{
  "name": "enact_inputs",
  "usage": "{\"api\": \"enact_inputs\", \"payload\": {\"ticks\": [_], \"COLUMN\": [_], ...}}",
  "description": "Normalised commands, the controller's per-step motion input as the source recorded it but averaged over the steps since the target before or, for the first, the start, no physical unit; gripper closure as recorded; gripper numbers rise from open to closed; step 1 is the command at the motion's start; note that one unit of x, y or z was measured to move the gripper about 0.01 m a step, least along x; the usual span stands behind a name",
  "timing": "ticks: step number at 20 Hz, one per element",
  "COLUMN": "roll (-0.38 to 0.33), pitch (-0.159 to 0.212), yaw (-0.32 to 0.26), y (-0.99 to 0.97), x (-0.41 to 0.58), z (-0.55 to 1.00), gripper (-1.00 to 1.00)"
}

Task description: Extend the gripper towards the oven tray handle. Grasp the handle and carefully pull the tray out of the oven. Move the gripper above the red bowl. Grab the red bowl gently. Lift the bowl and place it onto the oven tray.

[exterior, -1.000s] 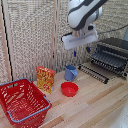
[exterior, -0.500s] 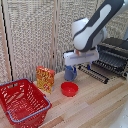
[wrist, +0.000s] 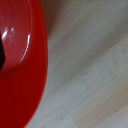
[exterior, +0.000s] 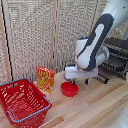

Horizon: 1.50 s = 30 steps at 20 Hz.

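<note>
Wooden table (exterior: 100,107) before slatted screens | red bowl (exterior: 69,89) near table's middle, gripper (exterior: 75,82) low over its rim | fingers spread wide, grip: nothing yet | tray (exterior: 111,66) out from oven (exterior: 119,52) behind | risk: off-centre rim pinch tips or skids bowl.

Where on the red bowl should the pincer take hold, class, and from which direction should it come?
Best on the thin rim, from straight above. The red bowl sits upright on the wooden table, shallow and round, with low sloping walls, so a side approach would probably slip. One finger inside and one outside the rim should pinch it; the pincer hangs just over it.
</note>
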Motion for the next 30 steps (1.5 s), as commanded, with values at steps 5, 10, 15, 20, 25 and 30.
{"api": "enact_inputs", "payload": {"ticks": [5,10,15,20,25,30], "roll": [0.003,0.0,0.0,0.0,0.0,0.0], "pitch": [0.009,0.0,-0.007,-0.027,-0.036,-0.048], "yaw": [0.0,0.027,0.003,-0.024,-0.062,-0.063], "y": [0.0,0.0,0.0,0.0,0.0,0.0], "x": [-0.002,0.0,0.014,0.0,0.051,0.057], "z": [-0.02,0.0,0.0,0.02,0.06,0.07], "gripper": [1.0,1.0,1.0,1.0,1.0,1.0]}}
